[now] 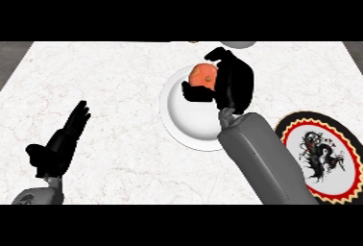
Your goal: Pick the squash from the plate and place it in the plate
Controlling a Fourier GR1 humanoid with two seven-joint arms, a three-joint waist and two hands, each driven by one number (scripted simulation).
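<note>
Right hand (230,79), fingers curled round an orange squash (203,74), over a smooth round white plate (177,117) near the marble counter's (106,72) middle.

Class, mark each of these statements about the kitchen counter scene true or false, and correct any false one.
1. The right hand is curled round the orange squash. True.
2. The squash is over the patterned plate. False: it is over the white plate.
3. The left hand holds a cup. False: it is open and holds nothing.
4. The patterned plate lies to the right of the white plate. True.
</note>
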